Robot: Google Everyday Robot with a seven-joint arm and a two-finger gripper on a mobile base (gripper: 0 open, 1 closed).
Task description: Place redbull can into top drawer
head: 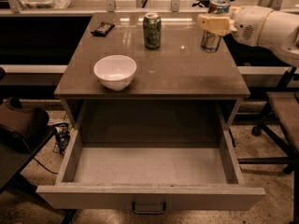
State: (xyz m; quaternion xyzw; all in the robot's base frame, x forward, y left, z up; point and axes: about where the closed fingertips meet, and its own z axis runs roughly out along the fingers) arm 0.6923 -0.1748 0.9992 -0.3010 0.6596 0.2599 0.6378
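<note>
My hand [211,24] grips the redbull can [210,41] at the bench's [187,73] right rear corner. Transport step, I reckon: next, carry it forward and down into the open top drawer [149,197].

From where I stand, no lettering reads, neither on the green can [152,30] nor the redbull can [210,41]. The gripper [213,24] sits at the bench's [187,73] far right corner, jaws clamping the redbull can.
</note>
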